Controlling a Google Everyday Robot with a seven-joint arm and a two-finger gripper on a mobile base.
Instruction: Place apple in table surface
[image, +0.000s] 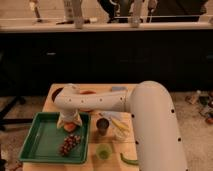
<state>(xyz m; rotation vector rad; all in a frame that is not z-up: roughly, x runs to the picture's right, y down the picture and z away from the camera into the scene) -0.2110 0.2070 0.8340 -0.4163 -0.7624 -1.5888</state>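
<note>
The apple (69, 127) is a small orange-red fruit at the far right corner of the green tray (42, 142). My gripper (68, 121) points down right over the apple, at the end of the white arm (105, 102) that reaches left across the table surface (51, 100). The gripper's body hides the top of the apple. I cannot tell whether the apple rests on the tray floor or hangs just above it.
A dark grape bunch (70, 144) lies in the tray near its front right. A small metal cup (102, 126), a yellowish item (120, 125), a small green cup (103, 151) and a green pod (128, 159) sit right of the tray. An orange bowl (88, 93) is behind the arm.
</note>
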